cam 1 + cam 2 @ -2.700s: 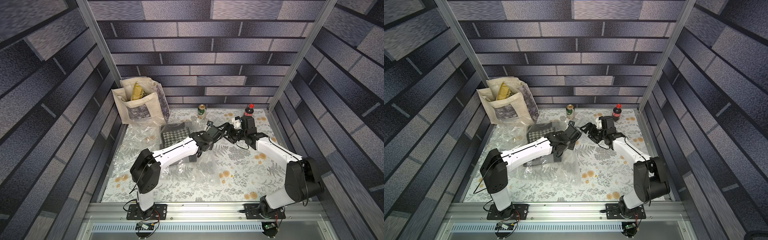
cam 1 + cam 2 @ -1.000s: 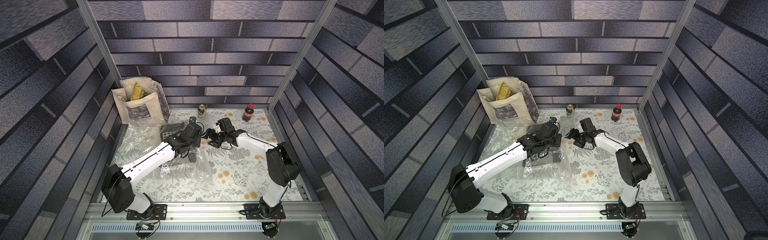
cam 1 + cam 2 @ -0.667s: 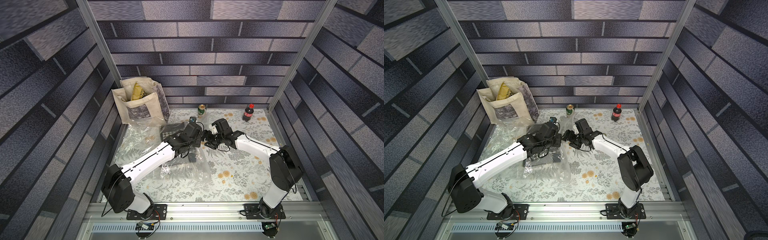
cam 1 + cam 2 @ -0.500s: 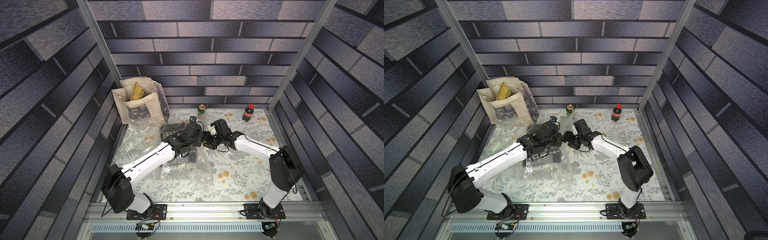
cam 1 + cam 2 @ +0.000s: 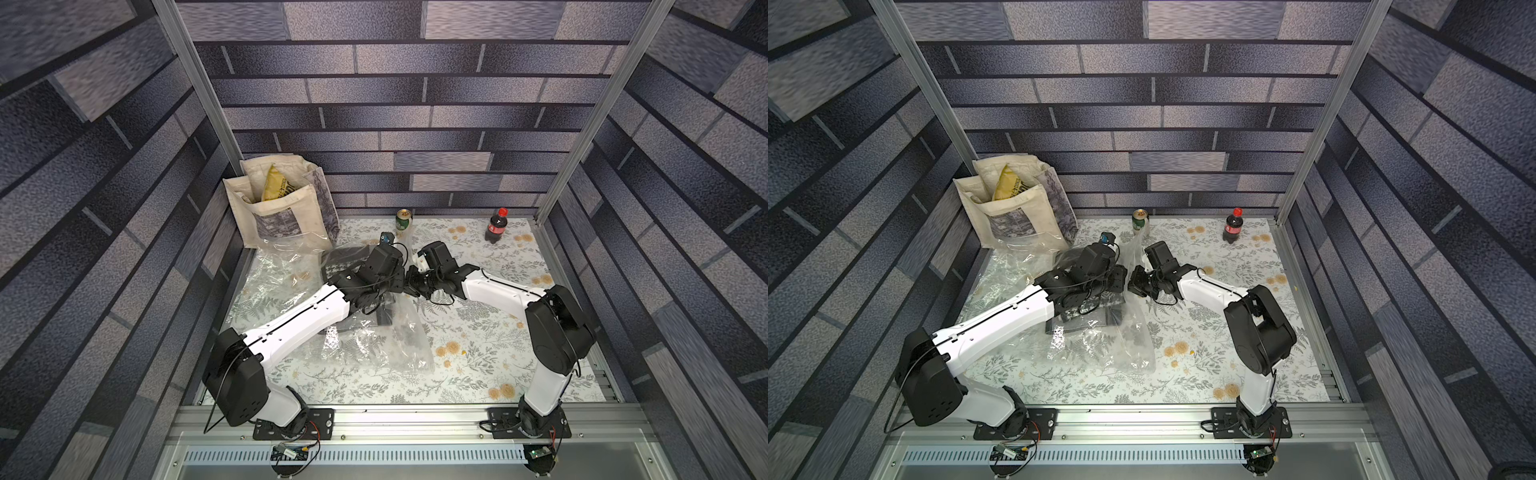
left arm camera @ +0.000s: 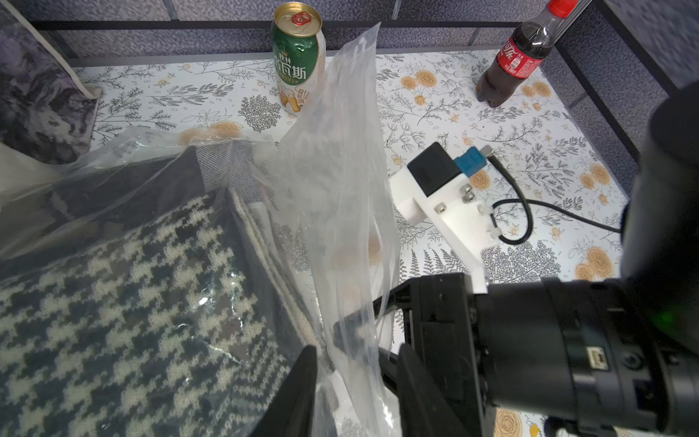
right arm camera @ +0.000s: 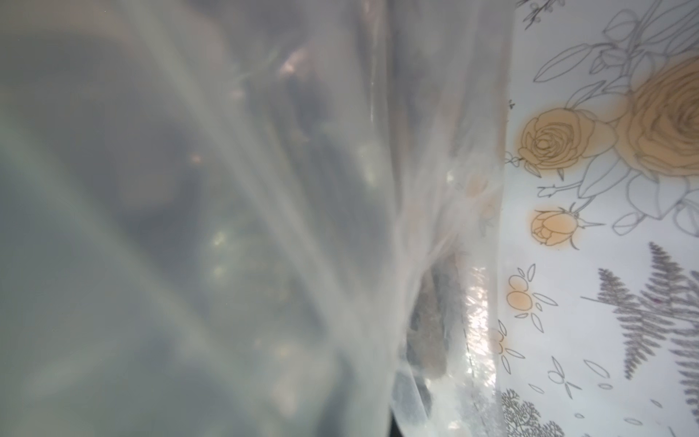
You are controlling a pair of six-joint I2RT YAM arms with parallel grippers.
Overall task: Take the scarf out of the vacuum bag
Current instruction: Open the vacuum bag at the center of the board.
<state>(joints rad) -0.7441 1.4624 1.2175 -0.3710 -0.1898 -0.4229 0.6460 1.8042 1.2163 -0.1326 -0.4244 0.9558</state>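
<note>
Starting far left, the cream tote bag (image 5: 286,216) stands in the back corner. Next, the houndstooth scarf (image 6: 132,302) lies inside the clear vacuum bag (image 5: 374,345) on the floral surface (image 5: 478,374). The left claw (image 6: 355,363) hovers over it, jaws partly apart, with loose film between them and nothing gripped. Just beside it, the right claw (image 6: 357,321) is clamped tight on the bag's raised plastic edge. A cola bottle (image 5: 495,226) stands far right.

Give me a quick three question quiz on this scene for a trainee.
1. True or false: the scarf lies inside the bag.
2. Which claw grips the bag: A left, B right, C neither?
3. Fill in: the drink standing nearest the bag's raised flap is the green ___.
Key: 1 true; 2 B, the right claw; 3 can.
</note>
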